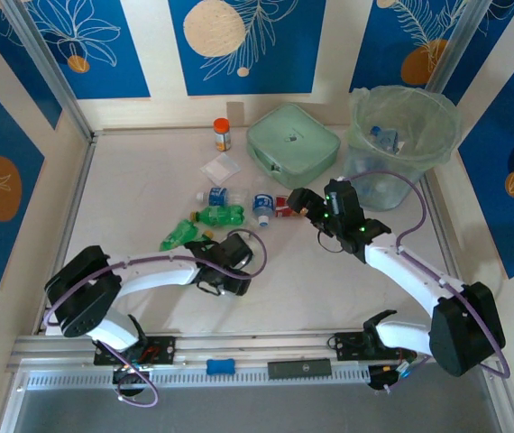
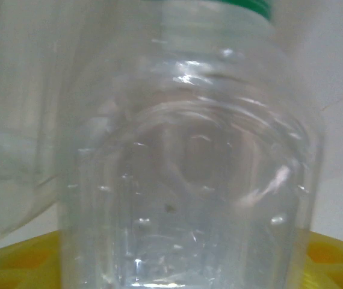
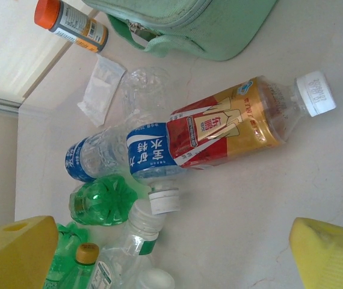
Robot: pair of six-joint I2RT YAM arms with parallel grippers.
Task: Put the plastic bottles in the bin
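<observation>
Bottles (image 1: 221, 215) lay at tabletop (image 1: 140, 180) centre. Left gripper (image 2: 171, 274) straddled a clear bottle (image 2: 189, 168), grip uncertain; slick plastic could squirt out. Right gripper (image 3: 171, 253) hung wide open.

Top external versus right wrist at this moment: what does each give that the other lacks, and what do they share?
Top external gives the bin, lined with a green bag at the far right, a bottle inside it, and the right gripper open over the bottle cluster. Right wrist gives label detail: the red-and-gold bottle with a white cap, lying beside a blue-labelled bottle, and its yellow finger pads spread wide. Shared: the orange-capped jar, the mint-green case, the white packet and the green bottle.
</observation>
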